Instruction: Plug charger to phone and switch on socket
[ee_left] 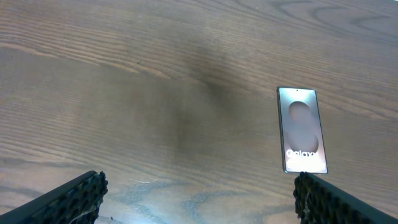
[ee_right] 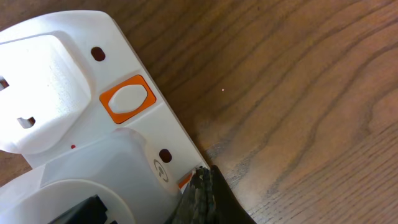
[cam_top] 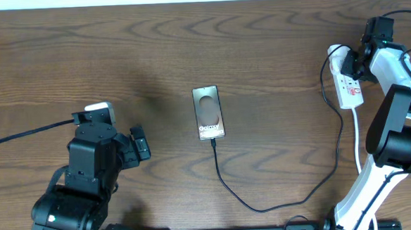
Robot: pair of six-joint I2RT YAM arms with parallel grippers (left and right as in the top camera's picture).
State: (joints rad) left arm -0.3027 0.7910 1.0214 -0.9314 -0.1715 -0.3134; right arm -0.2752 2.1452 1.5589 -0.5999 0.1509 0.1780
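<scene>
Left hand [cam_top: 138,143] near front-left of bench [cam_top: 117,49]: spread wide, empty. Right hand [cam_top: 351,61] toward far-right corner: clenched tight, gripping nothing, tips touching socket [cam_top: 348,86] at its edge. Phone [cam_top: 209,113] mid-bench, charger [cam_top: 227,184] meeting its near end.

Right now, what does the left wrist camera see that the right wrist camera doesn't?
Only the left wrist view shows the phone, lying flat with its Galaxy lettering, framed by the left jaws standing wide open. Only the right wrist view shows the socket up close: an orange switch, a chunky white block beside it, and the right jaws shut at the strip's edge; whether they touch it I can't tell. Both share the wooden table.
</scene>
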